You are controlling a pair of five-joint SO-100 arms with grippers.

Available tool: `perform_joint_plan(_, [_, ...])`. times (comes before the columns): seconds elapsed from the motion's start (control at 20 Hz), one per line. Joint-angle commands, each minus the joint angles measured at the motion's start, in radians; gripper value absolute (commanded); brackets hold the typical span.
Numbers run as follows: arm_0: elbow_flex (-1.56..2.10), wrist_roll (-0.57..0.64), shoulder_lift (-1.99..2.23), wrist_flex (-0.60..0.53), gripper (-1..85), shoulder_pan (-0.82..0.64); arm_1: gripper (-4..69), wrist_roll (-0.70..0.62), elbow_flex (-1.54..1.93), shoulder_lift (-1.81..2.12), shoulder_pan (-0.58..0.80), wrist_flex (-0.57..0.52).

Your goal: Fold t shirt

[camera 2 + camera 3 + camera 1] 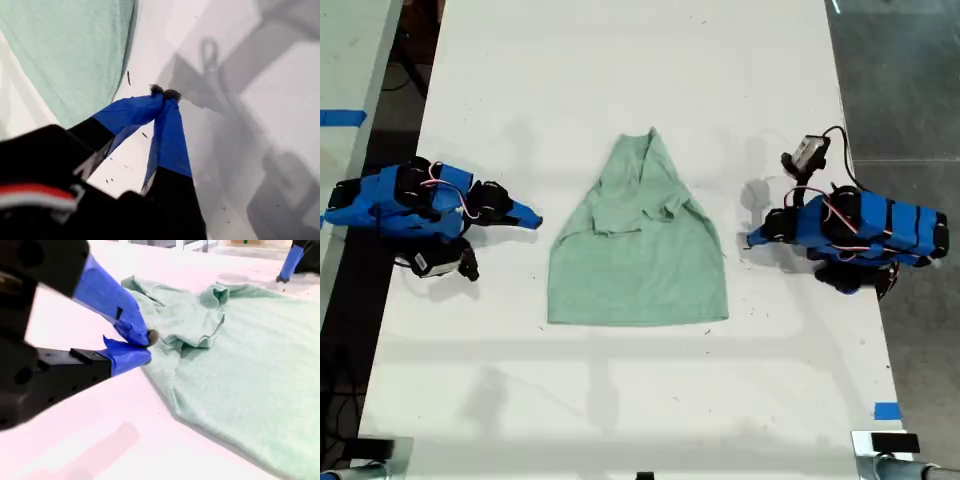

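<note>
White table point(620, 400), t shirt point(640, 260) half folded; both end effectors pressed together, empty. Open your second end effector point(145, 347) before pinching the near edge.

The shirt point(638, 250) lies on the table point(620, 80), about midway between the two arms. My second gripper point(532, 220) rests on the table just beside the shirt, at its side toward the exterior view's left. My first gripper point(752, 240) rests just beside the shirt's opposite side, toward the exterior view's right.
</note>
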Motion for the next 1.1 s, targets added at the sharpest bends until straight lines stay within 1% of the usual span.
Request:
perform_joint_plan(0.0, [0.012,-0.009,0.008,-0.011,-0.1,0.002,-1.2,-0.003,0.028,0.009,0.005,0.003])
perform_joint_plan(0.2, [0.015,-0.023,0.008,-0.008,-0.1,-0.014,-0.8,-0.032,0.032,0.009,0.017,-0.003])
perform_joint_plan(0.45, [0.014,-0.017,0.008,-0.005,-0.1,-0.044,-1.1,-0.023,0.034,0.009,0.028,-0.003])
perform_joint_plan(0.85, [0.015,-0.026,0.008,-0.005,-0.1,-0.031,-1.2,0.003,0.034,0.009,0.008,-0.002])
perform_joint_plan(1.05, [0.017,-0.025,0.008,-0.003,-0.1,-0.041,-1.2,-0.009,0.034,0.009,0.012,-0.002])
